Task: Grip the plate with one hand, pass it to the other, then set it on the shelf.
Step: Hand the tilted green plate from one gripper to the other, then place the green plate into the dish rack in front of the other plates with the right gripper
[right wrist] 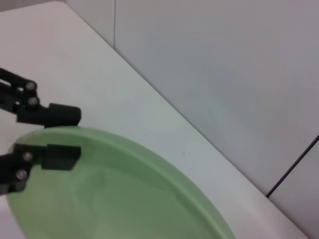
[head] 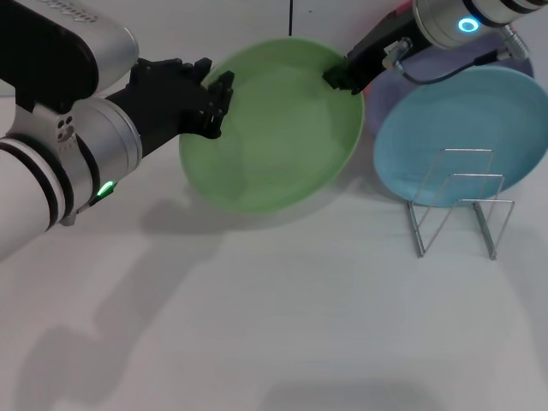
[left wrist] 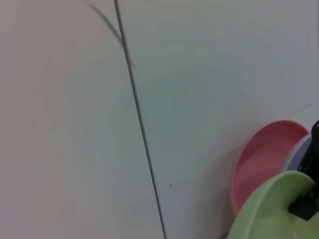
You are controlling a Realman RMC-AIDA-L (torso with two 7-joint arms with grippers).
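— Where's the plate now?

— Up off the table, tilted, between both arms. The right gripper is pinched on its rim at about two o'clock. The left gripper sits at the ten o'clock edge, fingers straddling the rim with a gap, not clamped from what I see.

— So the handover?

— Midway, I'd judge. The pickup is done; the right has closed, the left is letting go.

— And the shelf?

— At four o'clock from the plate, bare, a blue plate standing behind it.
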